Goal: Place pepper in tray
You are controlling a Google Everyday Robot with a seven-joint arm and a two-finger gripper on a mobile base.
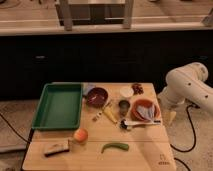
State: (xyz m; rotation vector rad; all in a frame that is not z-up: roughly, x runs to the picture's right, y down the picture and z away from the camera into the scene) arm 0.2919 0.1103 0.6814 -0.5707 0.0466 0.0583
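Well, the end effector (171, 118) hung well right of the pepper (115, 147), grip unclear; grabbing its middle seemed best.

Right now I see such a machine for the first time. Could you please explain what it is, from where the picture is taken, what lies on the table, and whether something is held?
This is a mobile robot with one white jointed arm, seen at the right. Its gripper, the tool at the arm's end, hangs pointing down beside the right edge of the light wooden table. Nothing appears to be held. The single camera looks down at the table from its front. On the table lie a green rectangular tray at the left, a long green pepper near the front edge, a dark red round bowl, an orange round plate and an orange ball-shaped object.
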